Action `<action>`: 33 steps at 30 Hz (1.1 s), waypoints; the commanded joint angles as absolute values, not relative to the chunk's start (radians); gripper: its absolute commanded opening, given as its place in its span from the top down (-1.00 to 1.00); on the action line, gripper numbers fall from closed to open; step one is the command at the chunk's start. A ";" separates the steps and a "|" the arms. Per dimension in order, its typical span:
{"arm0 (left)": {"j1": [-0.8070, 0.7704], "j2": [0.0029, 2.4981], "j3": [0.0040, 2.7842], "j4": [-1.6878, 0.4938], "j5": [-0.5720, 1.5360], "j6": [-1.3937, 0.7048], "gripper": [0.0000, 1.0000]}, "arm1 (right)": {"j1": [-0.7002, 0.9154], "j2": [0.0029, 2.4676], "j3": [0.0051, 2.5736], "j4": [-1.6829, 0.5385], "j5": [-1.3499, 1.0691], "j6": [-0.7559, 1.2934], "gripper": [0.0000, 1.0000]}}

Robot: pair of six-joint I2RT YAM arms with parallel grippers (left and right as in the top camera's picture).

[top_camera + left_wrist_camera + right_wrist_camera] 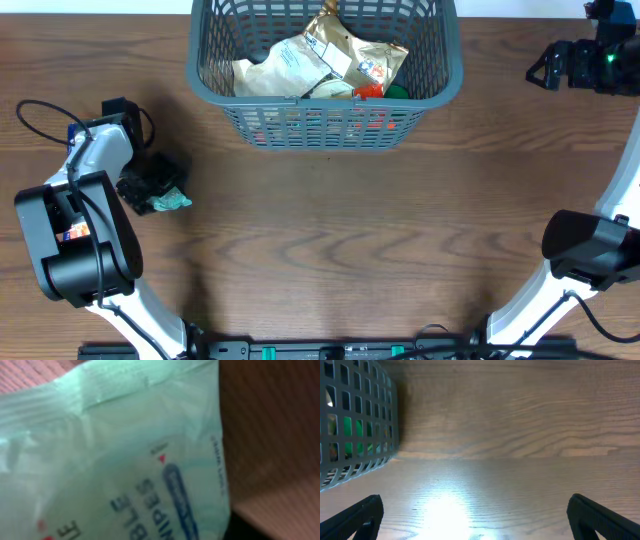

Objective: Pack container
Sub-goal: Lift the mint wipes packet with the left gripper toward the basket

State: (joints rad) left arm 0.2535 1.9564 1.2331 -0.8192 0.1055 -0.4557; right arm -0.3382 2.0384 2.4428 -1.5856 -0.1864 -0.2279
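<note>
The container is a dark grey slotted basket at the back middle of the table. It holds crumpled gold and white snack bags and red and green items. Its corner also shows in the right wrist view. My left gripper is at the left, over a pale green wipes packet. The packet fills the left wrist view and hides the fingers; the gripper is still closing on it. My right gripper is at the back right, right of the basket. It is open and empty, with its fingers wide apart.
The wooden table stretches between the arms. The left arm's base stands at the front left. The right arm's base stands at the front right. A bright glare lies on the wood under the right gripper.
</note>
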 commanded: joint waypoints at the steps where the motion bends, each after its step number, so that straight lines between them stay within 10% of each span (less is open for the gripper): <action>1: 0.259 1.968 1.230 -0.840 0.098 -0.461 0.38 | -0.345 2.048 2.440 -1.588 -0.191 -0.241 -0.98; 7: 0.259 1.878 1.273 -0.879 0.098 -0.426 0.89 | -0.345 2.048 2.440 -1.587 -0.191 -0.242 -0.99; 24: 0.147 1.353 1.581 -0.940 0.120 0.624 0.89 | -0.345 2.048 2.440 -1.586 -0.191 -0.241 -0.98; 33: -0.152 1.344 1.583 -0.577 0.008 1.138 0.89 | -0.345 2.048 2.440 -1.586 -0.192 -0.241 -0.99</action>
